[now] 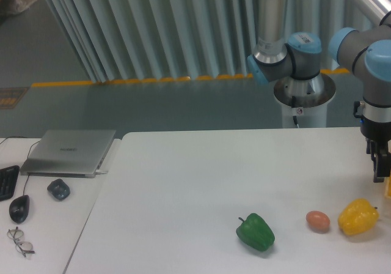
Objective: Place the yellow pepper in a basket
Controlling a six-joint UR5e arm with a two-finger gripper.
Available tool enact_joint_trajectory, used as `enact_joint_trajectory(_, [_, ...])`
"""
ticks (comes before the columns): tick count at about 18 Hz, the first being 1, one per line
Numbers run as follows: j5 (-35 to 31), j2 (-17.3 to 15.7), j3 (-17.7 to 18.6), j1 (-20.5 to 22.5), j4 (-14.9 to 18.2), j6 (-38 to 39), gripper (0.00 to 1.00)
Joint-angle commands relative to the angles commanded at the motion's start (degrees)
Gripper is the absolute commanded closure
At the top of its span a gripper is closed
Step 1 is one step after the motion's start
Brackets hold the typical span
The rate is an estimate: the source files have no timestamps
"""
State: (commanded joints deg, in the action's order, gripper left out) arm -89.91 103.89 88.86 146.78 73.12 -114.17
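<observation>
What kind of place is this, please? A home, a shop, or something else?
Most likely a robotics lab or workshop. An industrial robot arm stands on a pedestal behind the white table, a closed laptop and mouse sit at the side, and yellow floor tape marks the zone.

Two bell peppers sit on the white worktop (201,164): one yellow pepper (358,217) and one green pepper (255,232), plus one brown egg (317,221) between them. One robot arm (372,60) is in view, with one tool (381,164) at the right edge. On the side desk (43,225) are one closed laptop (68,152), one keyboard (6,182), two computer mice, one black (19,208) and one grey-blue (58,189), and one pair of glasses (20,240).
</observation>
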Motion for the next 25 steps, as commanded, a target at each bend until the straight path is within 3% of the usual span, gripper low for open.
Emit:
enact_joint_trajectory(13, [0.09, -0.27, 0.00, -0.17, -0.17, 0.79, 0.00])
enact_joint_trajectory(25, [0.18, -0.53, -0.70, -0.35, -0.18, 7.11, 0.00])
